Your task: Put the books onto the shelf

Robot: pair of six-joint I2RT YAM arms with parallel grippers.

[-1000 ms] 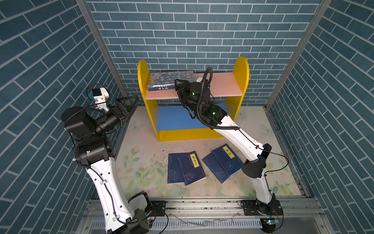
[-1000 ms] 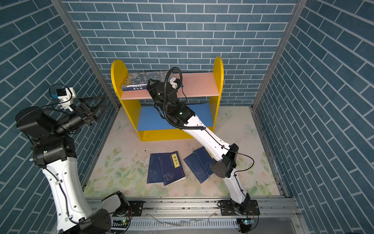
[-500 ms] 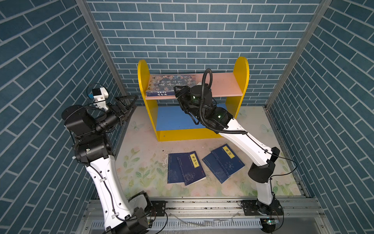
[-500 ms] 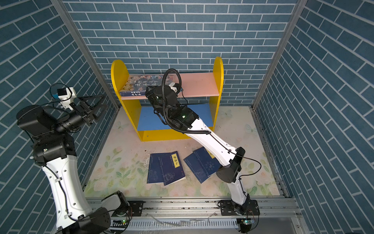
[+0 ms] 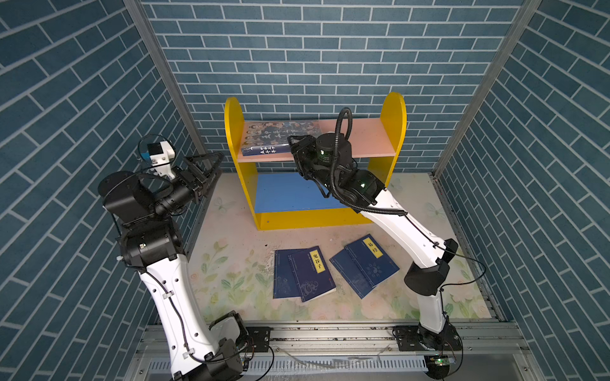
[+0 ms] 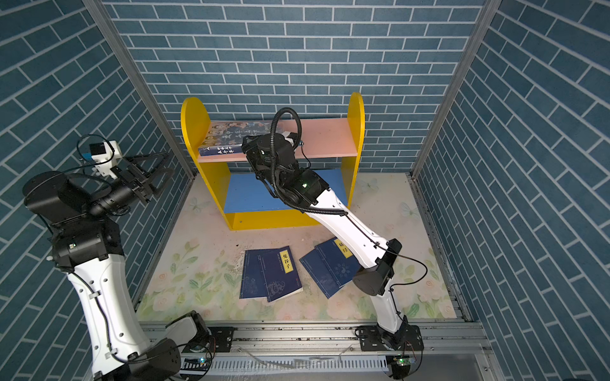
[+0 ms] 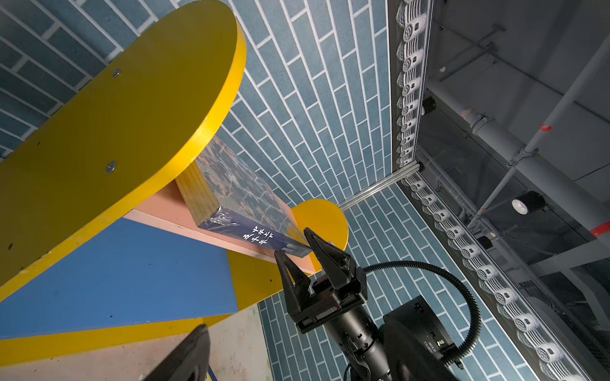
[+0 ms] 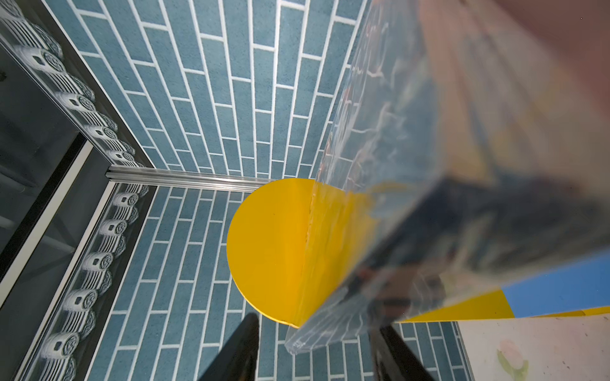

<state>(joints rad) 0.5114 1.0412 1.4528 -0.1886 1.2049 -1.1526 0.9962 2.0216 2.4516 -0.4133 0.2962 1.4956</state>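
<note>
So: thick book (image 5: 280, 137) on shelf (image 5: 394, 122), 9 o'clock end; four thin books (image 5: 310, 273) pending. Right gripper (image 7: 291, 241) around its corner, clamp unclear; left gripper (image 5: 214, 165) apart.

Blue brick-patterned walls (image 5: 330, 49) enclose a pale floral mat (image 5: 231, 280), a metal rail (image 5: 330, 333) along its near edge.
</note>
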